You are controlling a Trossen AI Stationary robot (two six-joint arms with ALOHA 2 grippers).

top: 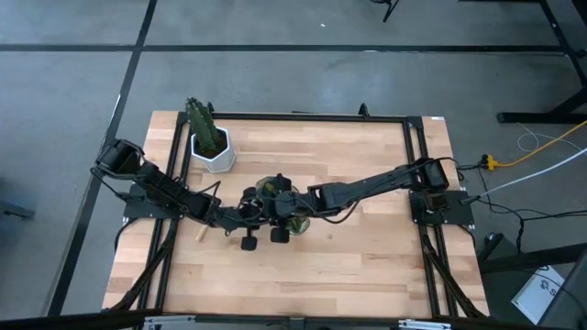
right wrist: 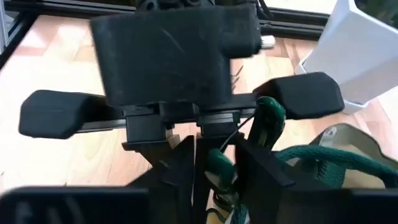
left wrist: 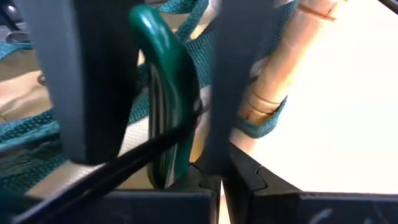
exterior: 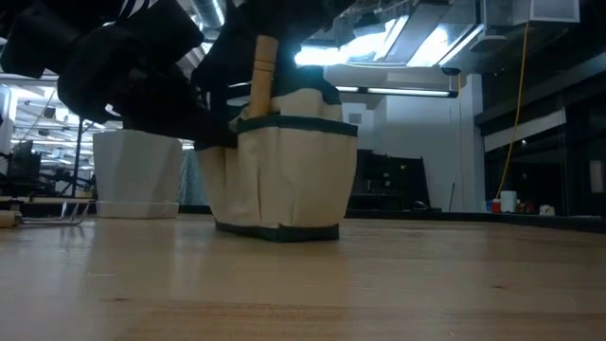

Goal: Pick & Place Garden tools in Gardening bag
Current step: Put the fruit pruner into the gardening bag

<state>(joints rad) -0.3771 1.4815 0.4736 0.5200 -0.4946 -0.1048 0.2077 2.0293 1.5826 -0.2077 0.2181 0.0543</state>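
surface: pale wood table (top: pixel 367 266) | room: grey floor (top: pixel 303 82), ceiling lights (exterior: pixel 379 43)

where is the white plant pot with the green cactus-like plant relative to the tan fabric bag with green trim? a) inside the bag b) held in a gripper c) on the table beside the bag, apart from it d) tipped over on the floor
c: in the high view the white plant pot stands upright on the wooden table, apart from the tan fabric bag with green trim, and neither gripper holds it.

Two dark, jointed arms (top: pixel 165 188) with black boxy wrists and thin black cables.
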